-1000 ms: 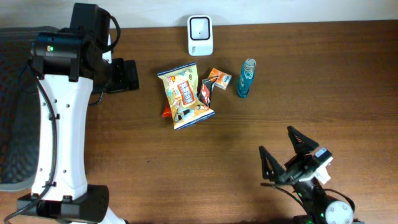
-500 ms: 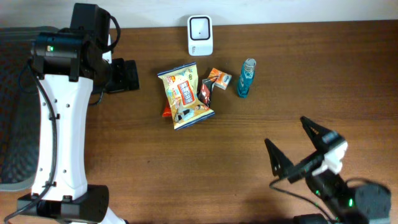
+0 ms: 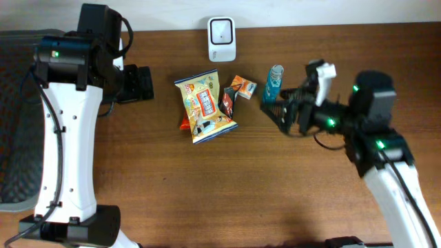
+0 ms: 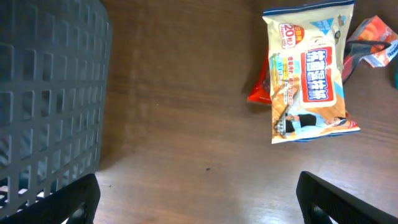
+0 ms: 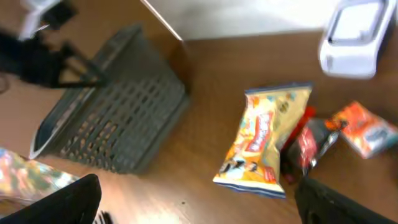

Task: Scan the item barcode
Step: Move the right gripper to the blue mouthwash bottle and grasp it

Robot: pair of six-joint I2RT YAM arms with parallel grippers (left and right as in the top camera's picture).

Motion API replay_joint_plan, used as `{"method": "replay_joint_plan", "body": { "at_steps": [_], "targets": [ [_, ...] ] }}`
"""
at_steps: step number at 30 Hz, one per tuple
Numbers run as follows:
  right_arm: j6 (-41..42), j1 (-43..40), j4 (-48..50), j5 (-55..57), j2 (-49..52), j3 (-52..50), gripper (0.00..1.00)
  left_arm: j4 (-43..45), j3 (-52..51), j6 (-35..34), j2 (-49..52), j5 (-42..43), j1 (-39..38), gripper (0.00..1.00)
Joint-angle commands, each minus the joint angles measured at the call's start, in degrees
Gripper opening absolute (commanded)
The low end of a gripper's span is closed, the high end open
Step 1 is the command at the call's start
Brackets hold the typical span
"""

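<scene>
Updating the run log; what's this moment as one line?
stage: nothing picked yet | left end effector: open, empty | right end effector: open, empty, high above the table | scanner: back edge

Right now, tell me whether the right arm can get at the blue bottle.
Probably yes. The right arm has its jaws open much higher than the bottle, and nothing seems to lie between them.

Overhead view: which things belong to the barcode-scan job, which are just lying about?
Job:
- white scanner
- blue bottle, nearest the right gripper, so likely the item to scan

Lying about, for now:
- yellow snack bag
- orange packet
- black-and-red packet
- red packet, partly under the snack bag
- dark mesh basket at left
</scene>
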Motion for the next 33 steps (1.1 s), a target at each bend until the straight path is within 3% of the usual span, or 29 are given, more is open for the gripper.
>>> {"method": "replay_joint_plan", "body": {
  "at_steps": [1,5,7,10,13,16,18,25,33],
  "targets": [
    [5.6,1.6,-3.2,14.1,2.0,3.4,0.98,0.1,-0.1,-0.4,-0.3,0.6,0.3,0.99],
    [5.1,7.3,-19.9,47.8,4.9,16.1,0.98,0.1,-0.1,-0.4,-0.3,0.6,0.3,0.99],
    [4.7,7.7,-28.5,51.1,9.4,23.4,0.98,0.1,-0.1,-0.4,-0.3,0.6,0.3,0.99],
    [1.2,7.8,-35.1,46.0,17.3,31.1,0.98,0.1,-0.1,-0.4,-0.3,0.6,0.3,0.99],
    [0.9,7.7,-33.5,41.4,20.8,32.1,0.99,0.1,-0.1,-0.4,-0.3,0.6,0.3,0.99],
    [2.1,7.7,-28.2,45.0,22.8,32.0,0.99,0.1,-0.1,-0.4,-0.3,0.6,0.3,0.99],
    [6.4,7.7,-25.9,46.9,24.0,32.0,0.86,0.1,-0.1,-0.4,-0.3,0.6,0.3,0.99],
    [4.7,7.7,-19.6,46.8,31.9,32.0,0.72,0.1,-0.1,-0.4,-0.3,0.6,0.3,0.99],
    [3.2,7.8,-15.8,49.2,36.1,32.0,0.70,0.1,-0.1,-0.4,-0.3,0.6,0.3,0.99]
  ]
}}
